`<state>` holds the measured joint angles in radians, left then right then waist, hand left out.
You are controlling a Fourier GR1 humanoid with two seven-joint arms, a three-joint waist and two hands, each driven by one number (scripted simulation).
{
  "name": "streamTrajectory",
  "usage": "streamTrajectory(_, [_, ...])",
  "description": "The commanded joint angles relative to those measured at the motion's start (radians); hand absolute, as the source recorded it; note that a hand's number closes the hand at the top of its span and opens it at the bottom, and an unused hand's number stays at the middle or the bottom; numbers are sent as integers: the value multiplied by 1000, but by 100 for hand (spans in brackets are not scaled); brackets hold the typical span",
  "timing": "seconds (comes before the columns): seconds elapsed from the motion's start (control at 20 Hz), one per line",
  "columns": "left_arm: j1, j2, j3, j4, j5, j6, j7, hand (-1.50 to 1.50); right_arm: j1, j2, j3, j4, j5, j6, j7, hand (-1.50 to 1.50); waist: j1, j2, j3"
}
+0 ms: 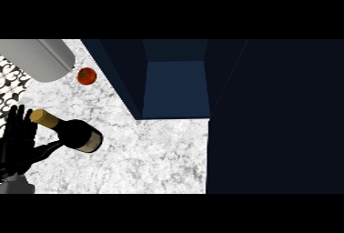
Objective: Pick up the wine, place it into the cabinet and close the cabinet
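One wine bottle point(69, 130) stands just beside the open left robot hand point(19, 145).

A: What is lying under everything here?

B: A white-and-grey marbled counter point(154, 154) is stretching across the view, and a black-and-white patterned tile strip point(12, 84) is showing at the far left.

A: Anything else?

B: A pale grey cylinder point(39, 57) is lying top left, a tomato point(87, 76) sitting just beside it.

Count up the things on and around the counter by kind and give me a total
Wine bottle: 1
Tomato: 1
Grey cylinder at the top left: 1
Dark blue cabinet, standing open: 1
Robot hand, at the left edge: 1
Total: 5
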<state>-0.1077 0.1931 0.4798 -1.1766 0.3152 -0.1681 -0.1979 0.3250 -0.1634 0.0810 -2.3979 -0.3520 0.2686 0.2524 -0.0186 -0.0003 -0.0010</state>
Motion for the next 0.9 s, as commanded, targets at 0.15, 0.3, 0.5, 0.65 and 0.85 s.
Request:
streamTrajectory(0.15, [-34, -21, -30, 217, 7, -133, -149, -150, 35, 10, -19, -102, -97, 11, 26, -150, 4, 1, 0])
streamTrajectory(0.3, [-53, 37, 1, 340, 29, -211, -181, -150, 69, -9, -17, -184, -101, 13, 56, -150, -4, 1, -1])
streamTrajectory(0.5, [-108, 24, -4, 436, 30, -223, -212, -150, 44, -29, -62, -177, -169, 9, 88, -150, -2, 1, -1])
streamTrajectory(0.65, [-98, 14, -19, 542, -6, -268, -326, -150, 90, 15, -9, -105, -77, 65, -28, -150, -4, 1, 0])
streamTrajectory(0.85, [-209, 46, -11, 686, -10, -281, -368, -150, 13, 1, -51, -115, -124, 7, 46, -150, -4, 4, -1])
